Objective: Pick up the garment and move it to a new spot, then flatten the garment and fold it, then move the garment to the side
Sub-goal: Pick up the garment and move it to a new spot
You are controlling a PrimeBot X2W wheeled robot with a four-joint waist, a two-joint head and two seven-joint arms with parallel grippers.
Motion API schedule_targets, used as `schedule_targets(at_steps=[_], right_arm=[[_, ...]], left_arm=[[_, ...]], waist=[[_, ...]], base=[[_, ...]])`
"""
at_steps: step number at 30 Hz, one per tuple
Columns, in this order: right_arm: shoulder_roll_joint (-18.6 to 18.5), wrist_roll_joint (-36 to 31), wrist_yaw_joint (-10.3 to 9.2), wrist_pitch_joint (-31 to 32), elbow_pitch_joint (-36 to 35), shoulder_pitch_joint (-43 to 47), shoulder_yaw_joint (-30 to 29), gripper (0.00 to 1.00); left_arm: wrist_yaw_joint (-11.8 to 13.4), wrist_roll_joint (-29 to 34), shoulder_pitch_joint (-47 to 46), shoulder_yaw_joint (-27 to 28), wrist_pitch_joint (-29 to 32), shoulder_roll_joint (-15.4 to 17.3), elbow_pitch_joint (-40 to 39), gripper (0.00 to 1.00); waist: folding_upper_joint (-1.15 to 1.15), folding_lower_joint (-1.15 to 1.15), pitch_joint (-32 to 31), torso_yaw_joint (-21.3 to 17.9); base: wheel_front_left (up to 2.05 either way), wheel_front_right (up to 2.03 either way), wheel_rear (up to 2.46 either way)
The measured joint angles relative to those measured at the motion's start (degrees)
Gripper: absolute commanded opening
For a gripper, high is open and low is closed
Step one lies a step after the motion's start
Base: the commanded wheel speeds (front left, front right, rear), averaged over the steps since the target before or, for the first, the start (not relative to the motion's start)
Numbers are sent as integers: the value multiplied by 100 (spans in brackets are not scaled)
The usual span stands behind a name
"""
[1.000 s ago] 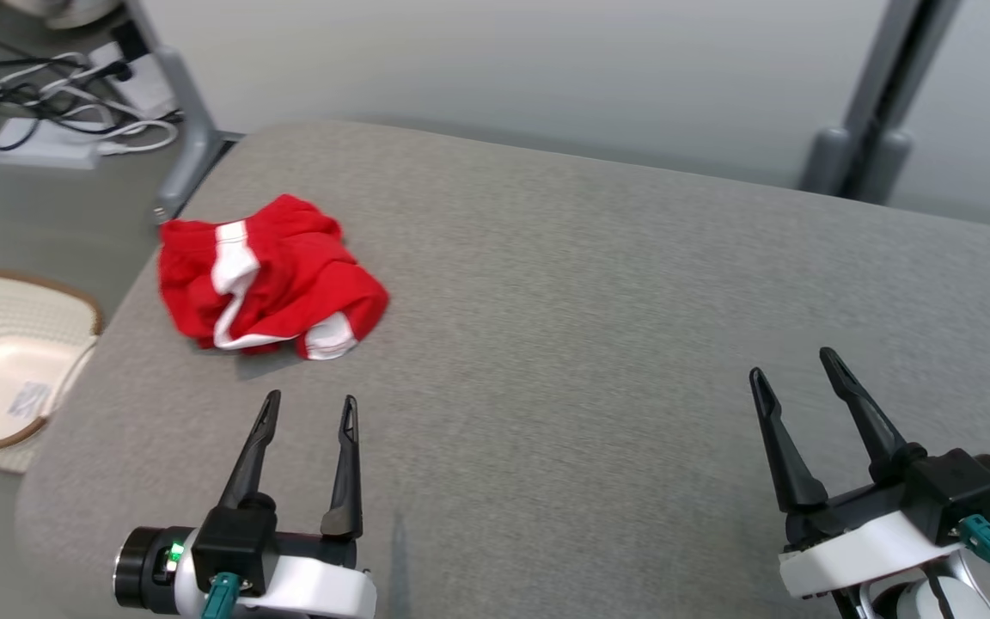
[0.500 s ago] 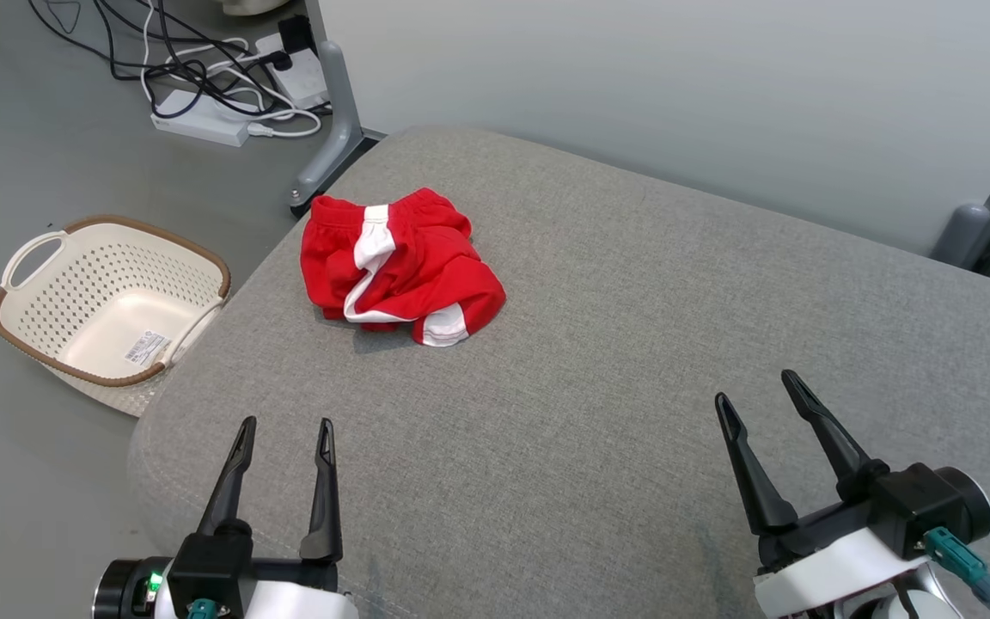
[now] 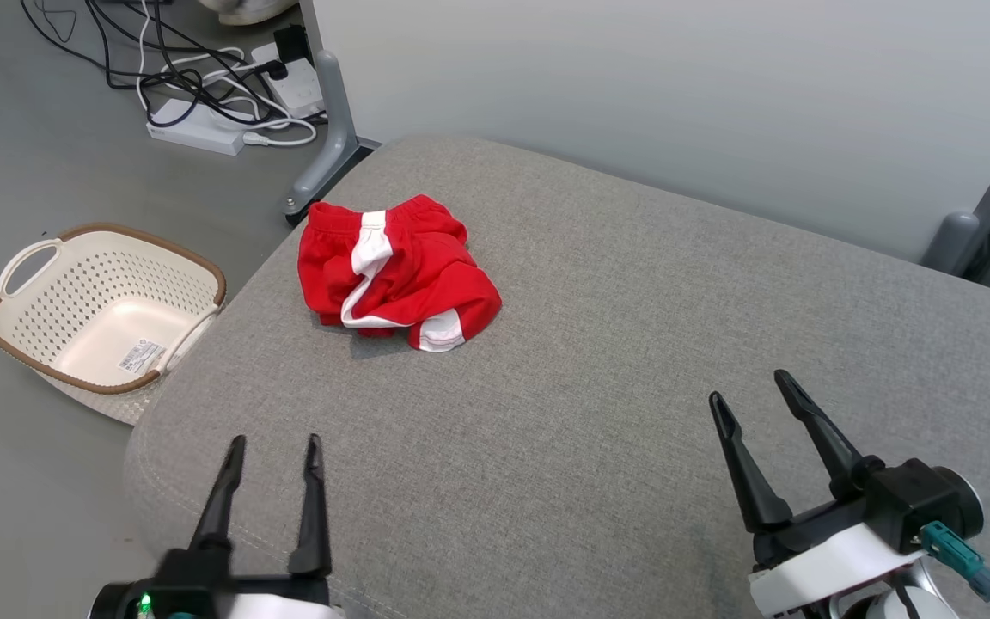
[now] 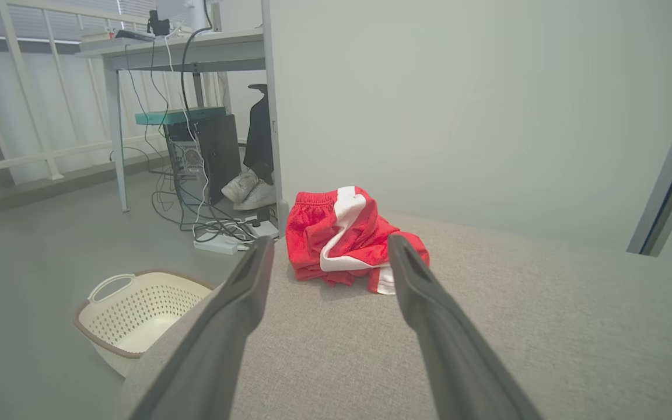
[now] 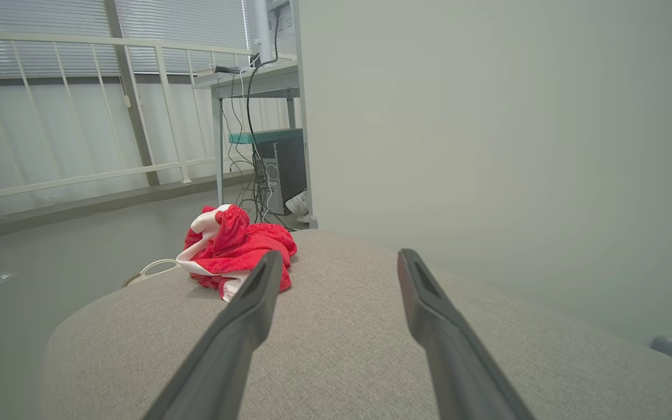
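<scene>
A crumpled red garment (image 3: 392,271) with white stripes lies bunched near the far left corner of the grey padded surface (image 3: 632,344). It also shows ahead in the left wrist view as the garment (image 4: 347,239) and to the left in the right wrist view (image 5: 234,248). My left gripper (image 3: 276,443) hovers open over the near left edge, well short of the garment, nothing between its fingers. My right gripper (image 3: 746,387) stands open at the near right, far from the cloth and empty.
A cream perforated basket (image 3: 104,314) with a brown rim sits on the floor left of the surface. Cables and a power strip (image 3: 203,129) lie at the back left by a grey leg (image 3: 323,163). A pale wall runs behind.
The head camera has swung left, so the whole picture shifted right and the basket came fully into view. Both grippers sit slightly lower in the picture; the garment lies as before.
</scene>
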Motion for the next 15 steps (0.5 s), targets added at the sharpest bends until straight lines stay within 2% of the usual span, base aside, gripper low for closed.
schedule_targets(at_steps=[2,3,7,9,11,15], right_arm=[[-5,-15,0,0,-29,14,-51,100],[-18,-41,0,0,-51,17,-73,100],[-94,-134,0,0,-223,-9,-124,100],[-221,-167,0,0,-310,-65,-126,100],[-345,-215,0,0,-411,-218,-107,100],[-516,-268,0,1,-597,-386,-57,100]], left_arm=[[27,-576,-3,66,0,0,25,100],[31,-671,-13,90,0,7,53,100],[24,-737,-236,181,0,4,47,100],[66,-1049,-419,300,0,4,12,100],[22,-886,-679,346,-1,8,27,100],[-111,-1040,-1205,677,-1,4,459,100]], waist=[[0,0,25,-5],[0,0,48,-7],[0,0,230,-73],[0,0,393,-129],[0,0,588,-194],[0,0,991,-362]], base=[[0,0,0],[0,0,0],[0,0,0],[0,0,0],[0,0,0],[0,0,0]])
